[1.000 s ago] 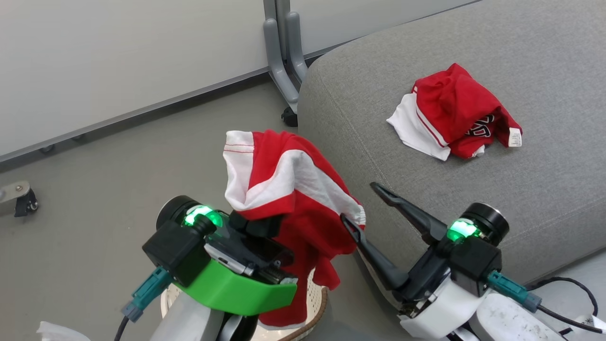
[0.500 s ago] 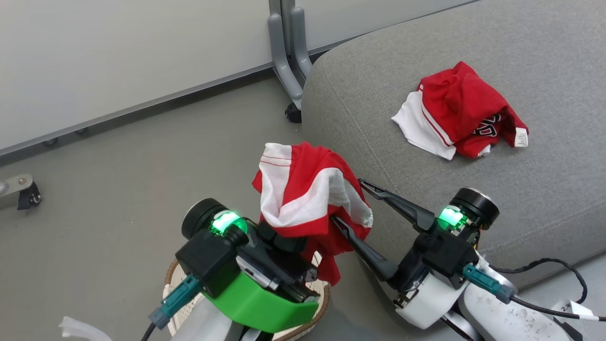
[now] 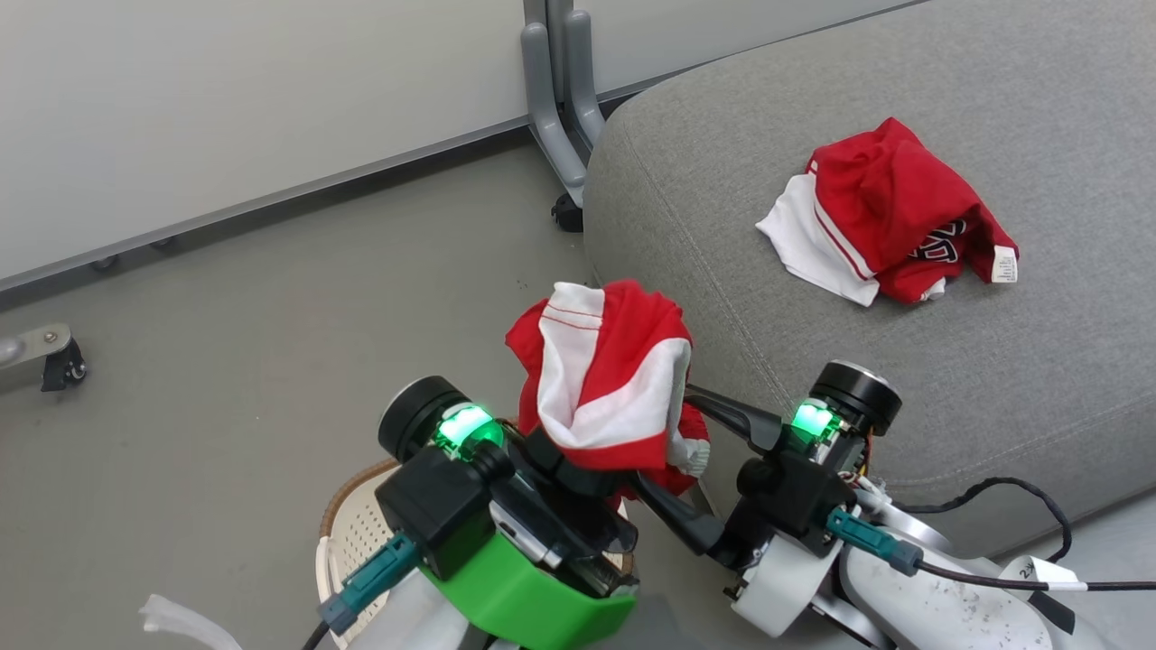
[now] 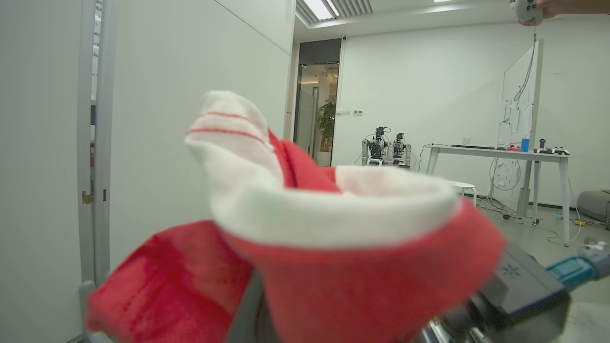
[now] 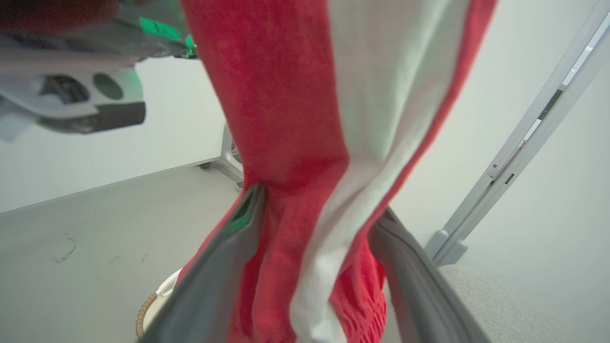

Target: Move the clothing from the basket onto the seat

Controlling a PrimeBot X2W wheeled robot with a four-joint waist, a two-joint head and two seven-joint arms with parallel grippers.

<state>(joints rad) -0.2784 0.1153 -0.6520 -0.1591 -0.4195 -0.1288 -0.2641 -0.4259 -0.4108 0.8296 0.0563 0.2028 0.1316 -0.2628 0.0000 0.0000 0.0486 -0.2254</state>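
At the far left a small caster (image 3: pixel 54 366) stands on the grey floor (image 3: pixel 226 298), well apart from everything else. Near the bottom edge of the head view, the basket (image 3: pixel 348 533) sits on the floor beside the seat's left edge. What shows of its inside is perforated white wall; the rest is hidden behind the left arm.

Above the basket the left tool (image 3: pixel 564 456) is clamped fully closed on the held garment (image 3: pixel 605 379). This red-and-white cloth bunches over the tool's fingers, overlapping the seat's left edge in the head view, and its lower end is hidden behind the arms.

The right tool (image 3: pixel 664 438) is spread wide. In the right wrist view the cloth drops between its two fingers (image 5: pixel 219 267); one finger touches it, but no grip is closed.

Behind, a grey stand leg (image 3: pixel 555 126) meets the floor at the seat's far left corner, below the pale wall panel (image 3: pixel 226 108).

The seat (image 3: pixel 993 379) takes up the right side. The second garment (image 3: pixel 890 217) lies crumpled on top of it, well in from the left edge. A broad stretch of grey upholstery runs between this garment and the near edge.
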